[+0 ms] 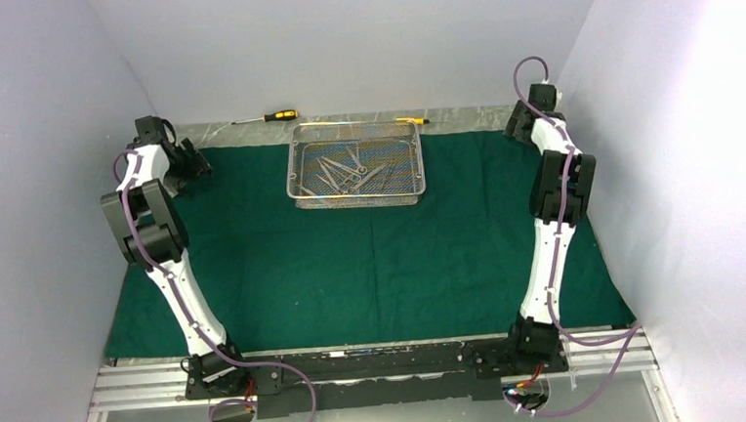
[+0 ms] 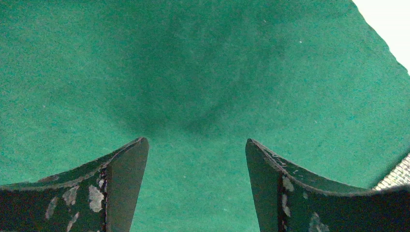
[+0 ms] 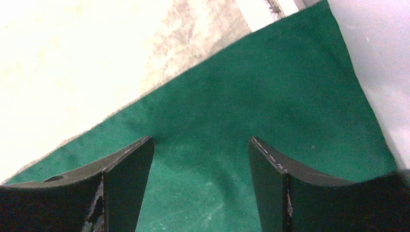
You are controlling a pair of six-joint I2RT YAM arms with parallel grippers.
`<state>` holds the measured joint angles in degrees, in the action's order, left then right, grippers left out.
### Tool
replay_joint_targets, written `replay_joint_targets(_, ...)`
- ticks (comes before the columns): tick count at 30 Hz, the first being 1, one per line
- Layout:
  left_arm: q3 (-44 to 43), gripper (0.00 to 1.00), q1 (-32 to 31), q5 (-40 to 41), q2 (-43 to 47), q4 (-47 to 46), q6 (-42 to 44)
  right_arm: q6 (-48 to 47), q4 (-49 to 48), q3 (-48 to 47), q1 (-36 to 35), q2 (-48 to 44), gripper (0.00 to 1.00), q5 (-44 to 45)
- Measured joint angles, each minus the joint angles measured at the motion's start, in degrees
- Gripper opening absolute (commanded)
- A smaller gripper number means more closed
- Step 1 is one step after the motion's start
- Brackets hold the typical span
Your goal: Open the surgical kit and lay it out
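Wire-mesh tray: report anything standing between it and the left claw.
Nothing visible does. Only flat green cloth lies between the open left claw and the wire-mesh tray. A screwdriver lies beyond the cloth's far edge, off that path.

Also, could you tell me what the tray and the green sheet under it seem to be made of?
The tray looks like bright steel wire mesh: silvery, see-through grid walls. The green sheet seems a matte, felt-like cloth: no glare, soft creases.
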<state>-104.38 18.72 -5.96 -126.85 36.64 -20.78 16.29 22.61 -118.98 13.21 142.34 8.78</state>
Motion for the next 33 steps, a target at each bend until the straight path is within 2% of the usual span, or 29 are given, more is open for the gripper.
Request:
replay_joint_targets(4, -1.97, 0.79, 0.00, 0.74, -2.43, 0.76, -0.02, -0.26, 0.61, -3.98, 0.92, 2.23, 0.82, -3.76)
replay_joint_targets(7, -2.91, 0.79, 0.00, 1.29, -3.48, 1.81, -0.04, -0.20, 4.02, -12.44, 2.45, 6.62, 0.82, -7.48)
replay_joint_targets(10, -3.96, 0.79, 0.02, 1.44, -3.96, 2.78, -0.02, 0.59, 5.70, -16.57, 3.91, 8.83, 0.82, -9.57)
replay_joint_targets(17, -8.33, 0.80, 0.04, 3.13, -5.81, 5.14, 0.13, 2.82, 7.10, -17.09, 5.49, 8.85, 0.80, -9.88)
replay_joint_targets(27, -12.11, 0.81, 0.26, 8.70, -7.04, 9.14, 0.61, -0.70, 10.67, -17.16, 3.72, 8.22, 0.82, -0.59)
replay_joint_targets(33, -17.33, 0.85, 0.37, 7.82, -7.02, 9.79, 2.47, -2.93, 14.23, -14.25, 0.72, 0.44, 0.82, 1.14)
